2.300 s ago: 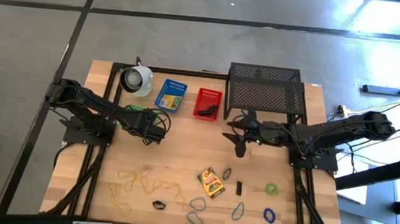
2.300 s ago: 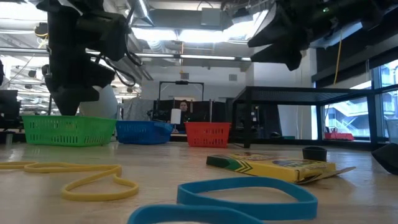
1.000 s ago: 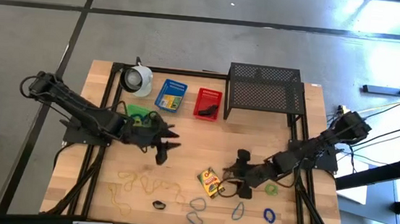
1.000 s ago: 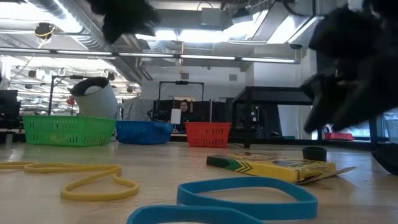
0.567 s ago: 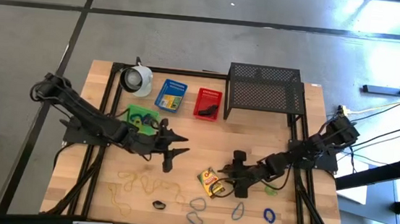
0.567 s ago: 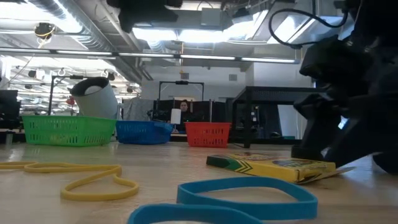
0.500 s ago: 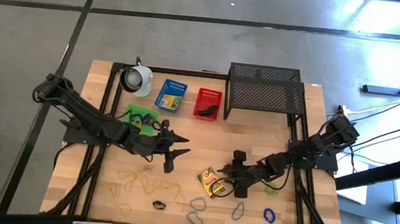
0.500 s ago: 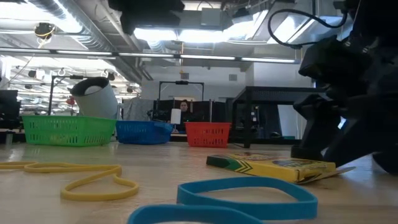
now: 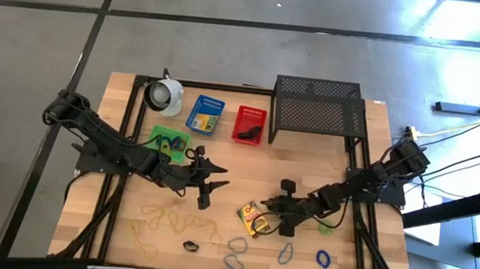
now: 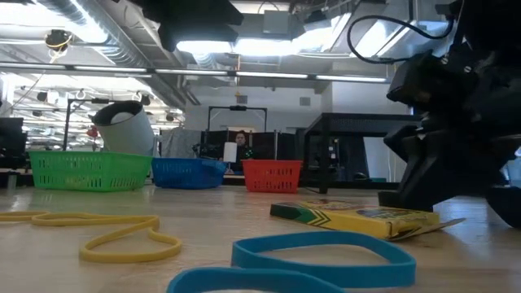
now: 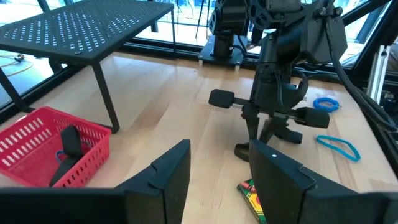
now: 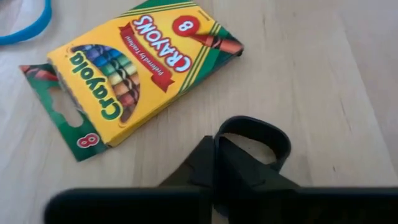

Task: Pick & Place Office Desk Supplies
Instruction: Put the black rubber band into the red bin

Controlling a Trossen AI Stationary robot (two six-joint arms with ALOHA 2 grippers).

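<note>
Black rubber loop point(image 12: 261, 140) lay beside the crayon box point(image 12: 140, 62); we saw the right gripper point(image 12: 214, 165) pinched onto its rim. Light, floppy. Left gripper point(image 11: 217, 177) hovered parted, empty.

Floor point(image 9: 229, 55): grey concrete, crossed by dark seam lines, surrounding the wooden table point(image 9: 237, 165) on all sides seen from above. Table frame: black metal. Ceiling point(image 10: 269, 41): exposed ducts and pipes, with bright strip lights running across it. Far end of the room: a dark-framed desk station point(image 10: 238, 134) with a person seated behind it. Large windows point(image 10: 456, 146) stand at the side, admitting daylight.
</note>
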